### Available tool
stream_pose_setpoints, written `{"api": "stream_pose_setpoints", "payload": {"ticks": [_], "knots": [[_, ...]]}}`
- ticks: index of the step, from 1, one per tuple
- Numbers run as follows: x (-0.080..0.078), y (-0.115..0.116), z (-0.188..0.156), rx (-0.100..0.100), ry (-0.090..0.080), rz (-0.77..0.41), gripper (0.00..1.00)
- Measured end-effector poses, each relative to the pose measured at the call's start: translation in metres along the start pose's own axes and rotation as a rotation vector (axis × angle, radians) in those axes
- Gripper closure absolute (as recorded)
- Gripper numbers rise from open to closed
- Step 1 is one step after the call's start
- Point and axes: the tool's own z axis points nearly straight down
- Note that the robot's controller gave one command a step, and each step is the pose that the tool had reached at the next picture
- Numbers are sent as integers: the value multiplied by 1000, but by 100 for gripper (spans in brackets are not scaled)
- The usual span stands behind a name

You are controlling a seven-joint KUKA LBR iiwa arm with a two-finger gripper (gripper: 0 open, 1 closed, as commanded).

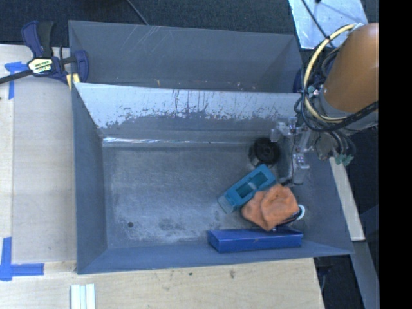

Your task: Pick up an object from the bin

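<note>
My hand [297,171] reaches low into the grey metal bin [161,172], poised just over the far right edge of a crumpled orange lump [271,208]; I cannot tell whether it is apart or together. A light blue block [248,187] lies tilted against the lump's left side; a black round thing [264,150] sits beyond the lump, just left of my hand; a dark blue bar [255,239] lies along the lump's near side, by the bin's near wall.
</note>
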Motion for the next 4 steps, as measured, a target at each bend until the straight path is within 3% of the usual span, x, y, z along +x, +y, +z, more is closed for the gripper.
{"api": "stream_pose_setpoints", "payload": {"ticks": [1,2,3,4], "knots": [[-1,0,-5,1,-9,-2,0],[-27,18,36,2,-17,53,0],[-18,32,68,-1,-6,62,0],[-43,30,106,0,-14,120,0]]}}
